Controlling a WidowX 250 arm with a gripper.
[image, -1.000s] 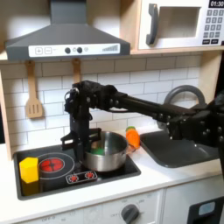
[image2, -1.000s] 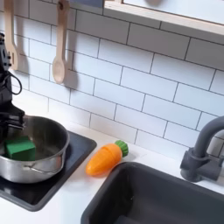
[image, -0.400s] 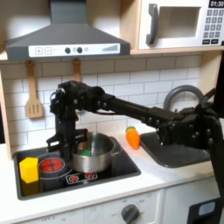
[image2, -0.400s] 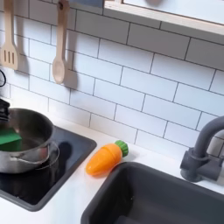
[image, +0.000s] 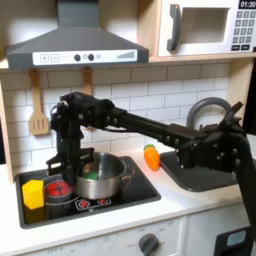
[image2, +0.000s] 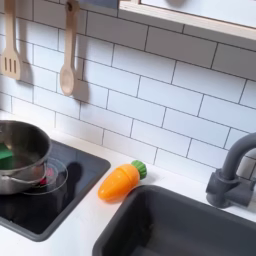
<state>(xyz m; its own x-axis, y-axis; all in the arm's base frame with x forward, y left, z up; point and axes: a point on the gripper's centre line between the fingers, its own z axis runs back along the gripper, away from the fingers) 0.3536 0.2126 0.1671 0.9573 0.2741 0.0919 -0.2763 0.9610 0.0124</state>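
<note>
We find the fingers (image: 68, 170) low over the toy stove in the first exterior view, down at the first exterior view's left rim of the silver pot (image: 100, 177), and they look closed on that rim, though the dark metal blurs against the cooktop and we cannot make out each tip. The pot sits on the black cooktop (image: 135, 190), partly over the red burner (image: 60, 187), and something green (image: 92, 173) shows inside it; in the second exterior view we see the pot (image2: 22, 155) at the second exterior view's left edge, tilted a little, with a green piece (image2: 6, 158) at its near side and the burner ring (image2: 45, 180) showing just beside its base. A yellow block (image: 34, 194) stands on the cooktop at the first exterior view's left, just beside the burner. Above the fingers the black arm (image: 120, 118) rises and stretches away toward the first exterior view's right, over the sink (image: 200, 170). A toy carrot (image: 151, 157) lies on the white worktop (image: 150, 215) between the stove and the sink, well apart from the pot; in the second exterior view the carrot (image2: 121, 181) lies with its green end toward the tiled wall. A wooden spatula (image: 38, 105) hangs on the wall in the first exterior view, and in the second exterior view a wooden spoon (image2: 67, 50) hangs beside the spatula (image2: 10, 45). A curved grey faucet (image2: 232, 170) stands behind the sink.
</note>
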